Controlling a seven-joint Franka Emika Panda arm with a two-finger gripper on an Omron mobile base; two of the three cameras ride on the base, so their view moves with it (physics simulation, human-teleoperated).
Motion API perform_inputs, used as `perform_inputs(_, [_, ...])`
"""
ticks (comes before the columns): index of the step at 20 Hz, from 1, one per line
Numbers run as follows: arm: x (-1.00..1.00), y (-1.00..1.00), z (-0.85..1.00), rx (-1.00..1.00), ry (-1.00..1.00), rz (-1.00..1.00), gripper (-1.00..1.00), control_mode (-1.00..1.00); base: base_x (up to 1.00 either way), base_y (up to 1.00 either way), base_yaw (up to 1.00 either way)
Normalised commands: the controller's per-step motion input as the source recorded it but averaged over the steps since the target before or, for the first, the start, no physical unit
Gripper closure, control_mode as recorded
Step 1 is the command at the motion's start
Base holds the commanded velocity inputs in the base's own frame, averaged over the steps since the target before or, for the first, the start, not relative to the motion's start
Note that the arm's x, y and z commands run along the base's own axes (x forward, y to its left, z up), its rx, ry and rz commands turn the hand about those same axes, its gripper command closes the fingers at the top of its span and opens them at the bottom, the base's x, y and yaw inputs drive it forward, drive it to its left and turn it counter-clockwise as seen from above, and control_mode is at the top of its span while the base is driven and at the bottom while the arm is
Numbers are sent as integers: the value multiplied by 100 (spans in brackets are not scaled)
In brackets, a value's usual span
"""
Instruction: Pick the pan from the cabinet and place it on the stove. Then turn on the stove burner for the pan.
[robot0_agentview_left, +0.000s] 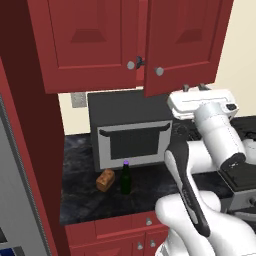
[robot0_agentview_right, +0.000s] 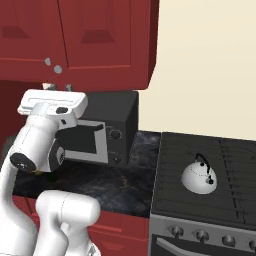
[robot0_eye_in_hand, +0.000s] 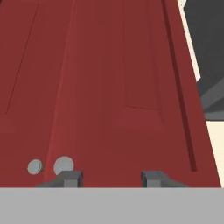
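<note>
1. The tool pointed at the front of the cabinet, its two fingertips spread apart with nothing between them — released, not grasping the knob.
2. The right door stood slightly ajar, its edge forward of the left door; each door had a round silver knob near the middle seam.
3. In the hand view, one knob was just above the left fingertip.
4. The pan could not be seen; I cannot tell where it was.
5. Under the cabinet, a microwave stood on the dark tabletop, with a bread loaf and a green bottle just before it.
6. The stove was to the right — a white kettle sat on its grates.
</note>
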Motion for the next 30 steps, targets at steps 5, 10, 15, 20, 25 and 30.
perform_inputs(5, [-27, 64, 0, -7, 1, -2, -100, -100, 0, 0, 0])
perform_inputs(10, [-8, 81, 0, -13, 1, -3, -100, -100, 0, 0, 0])
perform_inputs(15, [-1, 82, 0, -21, 3, -2, -100, -100, 0, 0, 0])
perform_inputs(20, [7, 53, 0, -17, 18, -7, -100, -100, 0, 0, 0])
perform_inputs(25, [30, 10, 0, -13, 36, -14, -100, -100, 0, 0, 0])
perform_inputs(30, [31, 5, 0, -16, 30, -17, -100, -100, 0, 0, 0])
